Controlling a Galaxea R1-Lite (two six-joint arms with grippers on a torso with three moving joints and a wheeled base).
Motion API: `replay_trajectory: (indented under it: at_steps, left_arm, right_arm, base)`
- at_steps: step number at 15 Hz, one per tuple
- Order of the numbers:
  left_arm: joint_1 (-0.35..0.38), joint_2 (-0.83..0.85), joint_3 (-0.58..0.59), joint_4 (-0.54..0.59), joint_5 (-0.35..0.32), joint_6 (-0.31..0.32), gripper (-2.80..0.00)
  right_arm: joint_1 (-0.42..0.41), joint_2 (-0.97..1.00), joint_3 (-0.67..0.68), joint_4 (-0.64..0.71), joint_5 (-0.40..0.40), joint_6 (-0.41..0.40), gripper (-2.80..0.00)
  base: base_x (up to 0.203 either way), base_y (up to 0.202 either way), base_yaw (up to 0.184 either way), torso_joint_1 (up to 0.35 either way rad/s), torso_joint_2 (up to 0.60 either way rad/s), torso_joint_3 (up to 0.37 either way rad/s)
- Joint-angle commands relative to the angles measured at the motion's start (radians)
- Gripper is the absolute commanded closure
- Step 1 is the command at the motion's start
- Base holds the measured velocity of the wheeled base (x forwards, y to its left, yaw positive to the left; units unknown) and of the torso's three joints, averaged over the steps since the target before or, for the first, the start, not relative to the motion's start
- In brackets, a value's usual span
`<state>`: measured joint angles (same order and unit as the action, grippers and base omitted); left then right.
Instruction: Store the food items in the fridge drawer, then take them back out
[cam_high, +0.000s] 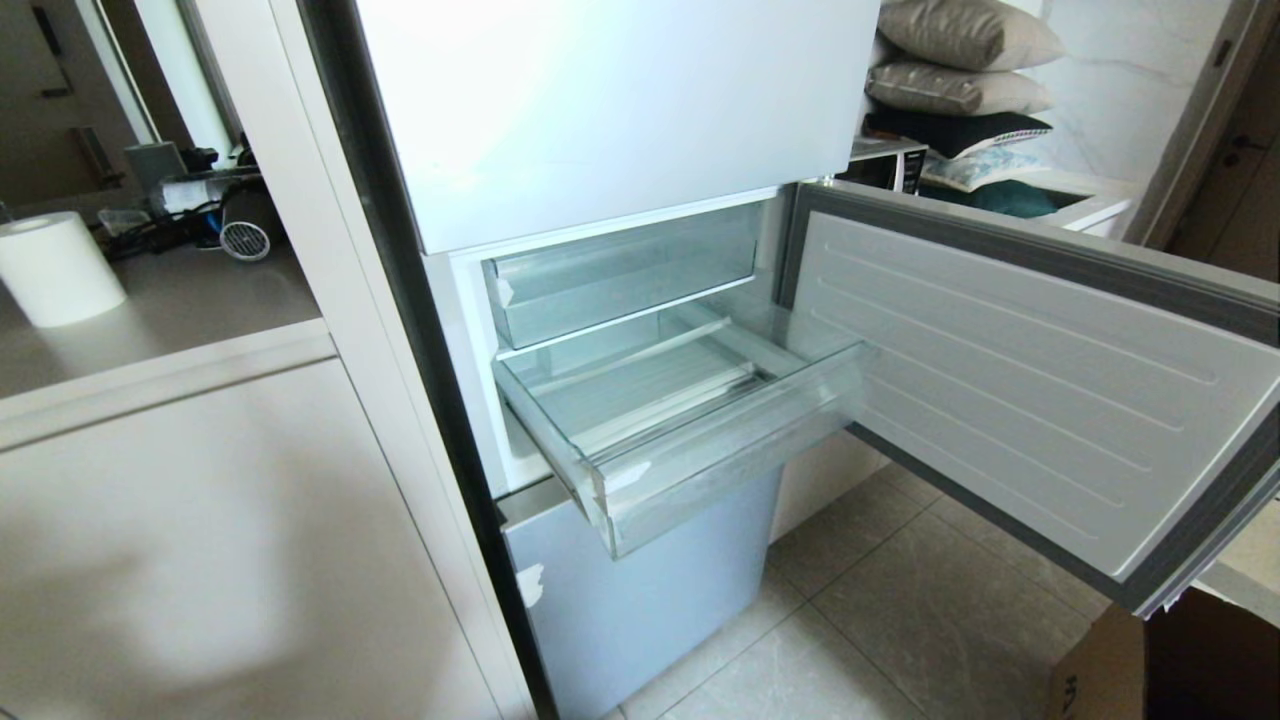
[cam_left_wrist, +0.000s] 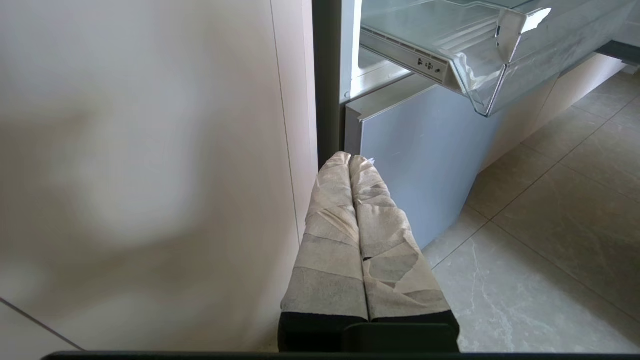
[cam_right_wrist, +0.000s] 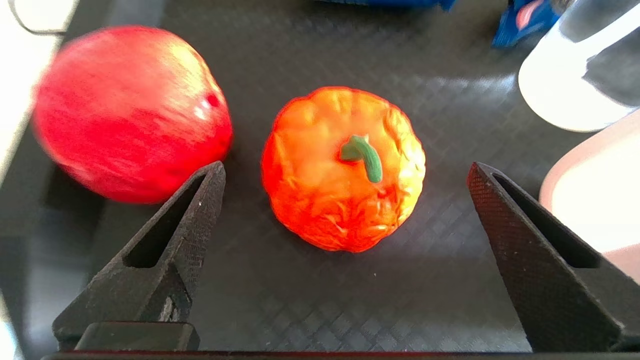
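Right gripper (cam_right_wrist: 345, 170): jaws spread wide, hovering above a dark mat (cam_right_wrist: 310, 300), holding nothing. Orange fruit (cam_right_wrist: 343, 167) lies between the jaws, green stem up, skin lumpy and ribbed. Red fruit (cam_right_wrist: 131, 114), smooth and glossy, sits just beside one jaw's tip, on its outer side. Risk: on descent that jaw could nudge the red fruit and roll it off; an off-centre close could squirt the orange one sideways. Left gripper (cam_left_wrist: 350, 159): jaws pressed together, parked low by the fridge. Drawer (cam_high: 690, 440) stands pulled out, empty.
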<state>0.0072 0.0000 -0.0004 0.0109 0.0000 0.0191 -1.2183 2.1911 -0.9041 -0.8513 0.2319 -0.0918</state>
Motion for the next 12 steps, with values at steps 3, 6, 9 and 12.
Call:
replay_trajectory:
  at_steps: [3,6,9,12]
  left_arm:
    - [0.0,0.002,-0.001,0.0,0.0,0.001,0.0]
    - [0.0,0.002,0.0,0.0,0.0,0.001,0.0]
    - [0.0,0.002,0.0,0.0,0.0,0.001,0.0]
    - [0.0,0.002,0.0,0.0,0.0,0.001,0.0]
  right_arm:
    - [-0.015,0.064,-0.038,-0.007,0.001,-0.01,-2.8]
    - [-0.015,0.096,-0.067,-0.008,0.001,-0.01,-2.8]
    - [-0.013,0.11,-0.072,-0.008,0.001,-0.009,-2.8]
    - [-0.013,0.124,-0.098,-0.008,0.002,-0.009,-2.8]
  base:
    - [0.0,0.0,0.0,0.0,0.0,0.0]
    - [0.0,0.0,0.0,0.0,0.0,0.0]
    - [0.0,0.0,0.0,0.0,0.0,0.0]
    - [0.0,0.0,0.0,0.0,0.0,0.0]
